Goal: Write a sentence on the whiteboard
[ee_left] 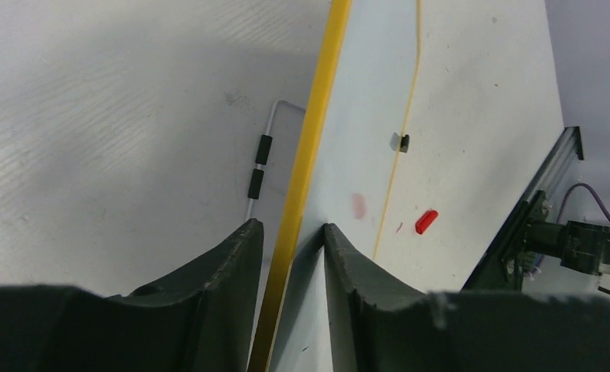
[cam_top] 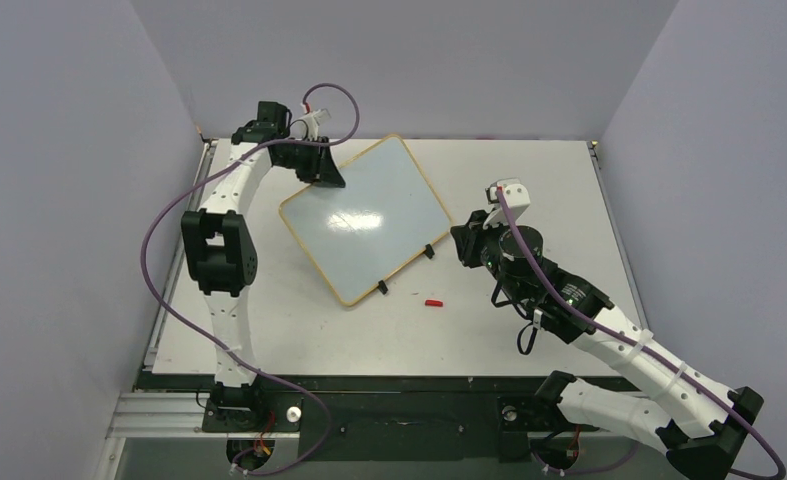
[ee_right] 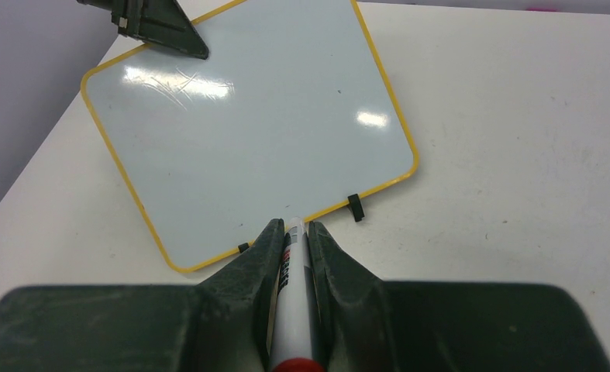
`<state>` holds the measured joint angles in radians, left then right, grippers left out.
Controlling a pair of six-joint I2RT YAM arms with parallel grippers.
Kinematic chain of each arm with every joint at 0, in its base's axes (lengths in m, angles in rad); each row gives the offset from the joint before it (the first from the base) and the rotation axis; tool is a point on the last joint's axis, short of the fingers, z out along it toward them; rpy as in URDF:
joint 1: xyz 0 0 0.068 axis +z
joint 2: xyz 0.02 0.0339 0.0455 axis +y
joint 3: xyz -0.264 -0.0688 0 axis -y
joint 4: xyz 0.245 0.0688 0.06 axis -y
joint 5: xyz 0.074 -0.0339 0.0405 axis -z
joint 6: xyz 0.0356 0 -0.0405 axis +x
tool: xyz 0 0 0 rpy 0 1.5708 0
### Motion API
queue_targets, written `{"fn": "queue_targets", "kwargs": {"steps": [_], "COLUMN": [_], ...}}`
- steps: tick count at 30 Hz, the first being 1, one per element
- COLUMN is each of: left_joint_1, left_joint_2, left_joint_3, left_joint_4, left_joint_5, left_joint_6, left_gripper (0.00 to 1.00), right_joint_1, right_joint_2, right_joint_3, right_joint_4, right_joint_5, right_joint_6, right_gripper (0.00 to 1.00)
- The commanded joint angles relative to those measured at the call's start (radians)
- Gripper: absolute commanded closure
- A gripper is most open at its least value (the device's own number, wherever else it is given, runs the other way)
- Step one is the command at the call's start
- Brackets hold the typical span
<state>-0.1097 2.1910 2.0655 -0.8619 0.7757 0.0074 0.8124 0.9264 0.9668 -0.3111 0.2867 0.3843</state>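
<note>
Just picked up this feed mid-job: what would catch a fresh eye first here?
The yellow-framed whiteboard sits askew mid-table, its face blank, with the left claw clamped on its far left edge. The right claw grips a white marker pointed at the board's near edge. A small red piece, likely the marker's cap, lies loose on the table just in front of the board.

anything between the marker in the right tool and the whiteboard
Nothing visible. The marker in the right tool points at the bare whiteboard. The red cap lies off to one side; the left tool clamps the far edge.
</note>
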Motion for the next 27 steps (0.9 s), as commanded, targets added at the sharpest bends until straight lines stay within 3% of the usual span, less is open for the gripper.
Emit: {"fn": "queue_targets", "kwargs": {"steps": [1,2,5,7,16,27], "left_joint_1": [0.003,0.003,0.0,-0.006,-0.069,-0.075], "left_joint_2": [-0.001,-0.003,-0.024,-0.048,-0.132,-0.207], "left_joint_3": [0.049,0.049,0.045,0.034,-0.024,-0.122], "left_joint_4": [-0.012,-0.011,-0.003,0.006,0.021,0.136], "left_joint_5": [0.044,0.048,0.045,0.034,-0.027,-0.031], "left_joint_6": [0.003,0.0,-0.001,-0.029,0.056,0.061], "left_gripper": [0.75,0.83,0.96,0.99,1.0,1.0], "right_joint_1": [0.003,0.003,0.003,0.003,0.009,0.054], "right_joint_2": [-0.014,-0.013,-0.01,-0.004,0.067,0.312], "right_joint_3": [0.043,0.042,0.038,0.035,-0.019,-0.027], "right_joint_4": [0.017,0.018,0.037,0.057,0.28,0.676], "right_joint_5": [0.001,-0.002,-0.015,-0.036,-0.238,-0.521], "right_joint_6": [-0.009,-0.01,-0.014,-0.02,-0.053,-0.105], "right_gripper": [1.0,1.0,1.0,1.0,1.0,1.0]}}
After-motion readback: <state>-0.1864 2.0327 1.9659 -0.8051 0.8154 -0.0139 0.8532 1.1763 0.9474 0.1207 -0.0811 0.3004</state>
